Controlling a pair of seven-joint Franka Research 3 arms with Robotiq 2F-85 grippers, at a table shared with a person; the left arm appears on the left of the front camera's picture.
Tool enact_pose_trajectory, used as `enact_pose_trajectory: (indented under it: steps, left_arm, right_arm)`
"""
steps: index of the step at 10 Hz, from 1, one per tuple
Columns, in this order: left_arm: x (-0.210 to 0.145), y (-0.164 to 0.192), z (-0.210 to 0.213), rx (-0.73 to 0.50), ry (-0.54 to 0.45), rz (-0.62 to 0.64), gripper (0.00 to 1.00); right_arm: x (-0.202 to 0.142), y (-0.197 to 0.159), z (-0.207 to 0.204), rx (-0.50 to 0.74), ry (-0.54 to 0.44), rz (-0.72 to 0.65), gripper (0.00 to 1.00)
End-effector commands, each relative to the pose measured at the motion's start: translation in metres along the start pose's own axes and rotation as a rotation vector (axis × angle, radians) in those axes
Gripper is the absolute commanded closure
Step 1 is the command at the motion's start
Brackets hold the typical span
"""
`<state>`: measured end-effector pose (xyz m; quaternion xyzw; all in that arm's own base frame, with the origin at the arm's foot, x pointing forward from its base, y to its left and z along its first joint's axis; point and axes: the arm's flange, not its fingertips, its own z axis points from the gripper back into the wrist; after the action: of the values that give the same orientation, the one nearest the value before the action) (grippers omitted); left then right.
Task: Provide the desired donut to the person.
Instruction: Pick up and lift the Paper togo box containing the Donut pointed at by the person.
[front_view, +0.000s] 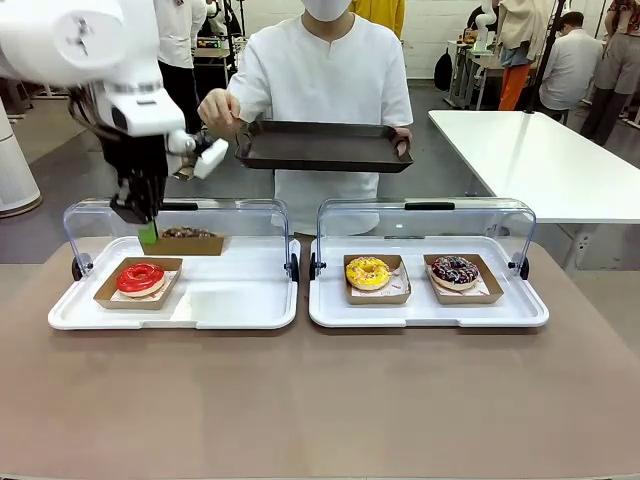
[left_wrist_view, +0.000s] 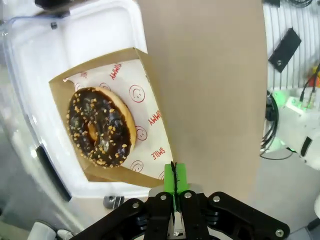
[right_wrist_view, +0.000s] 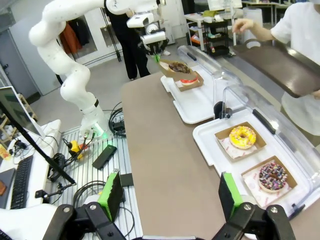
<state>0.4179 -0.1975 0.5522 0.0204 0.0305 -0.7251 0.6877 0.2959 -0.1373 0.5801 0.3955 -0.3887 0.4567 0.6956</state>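
Observation:
My left gripper (front_view: 148, 234) is shut on the rim of a brown card tray (front_view: 200, 245). The tray carries a chocolate donut (front_view: 188, 232) with nut crumbs and hangs above the back of the left white tray (front_view: 180, 318). In the left wrist view the green pads (left_wrist_view: 179, 179) pinch the card tray (left_wrist_view: 150, 100) beside the donut (left_wrist_view: 100, 127). The person (front_view: 325, 75) stands at the far side and holds out a dark serving tray (front_view: 322, 147), with the other hand (front_view: 218, 110) raised. My right gripper (right_wrist_view: 170, 200) is open over the table's near side with nothing between its fingers.
A red donut (front_view: 140, 278) sits in its card tray on the left white tray. The right white tray (front_view: 430, 318) holds a yellow donut (front_view: 367, 272) and a sprinkled chocolate donut (front_view: 455, 270). Both clear lids stand open at the back. Another white table (front_view: 540, 160) stands at the far right.

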Motion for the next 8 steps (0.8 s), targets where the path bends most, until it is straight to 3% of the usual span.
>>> enact_pose_trajectory:
  steps: [1,4,8]
  left_arm:
    - [0.006,-0.009,0.045,0.048,-0.029,-0.046,1.0]
    - [0.022,-0.014,0.118,0.186,-0.045,-0.07,1.0]
    - [0.025,0.047,0.13,0.147,-0.093,-0.076,1.0]
  right_arm:
    - [0.0,0.0,0.0,0.005,-0.009,0.005,0.0]
    - [0.0,0.0,0.0,0.005,-0.009,0.005,0.0]
    - [0.0,0.0,0.0,0.005,-0.009,0.005,0.0]
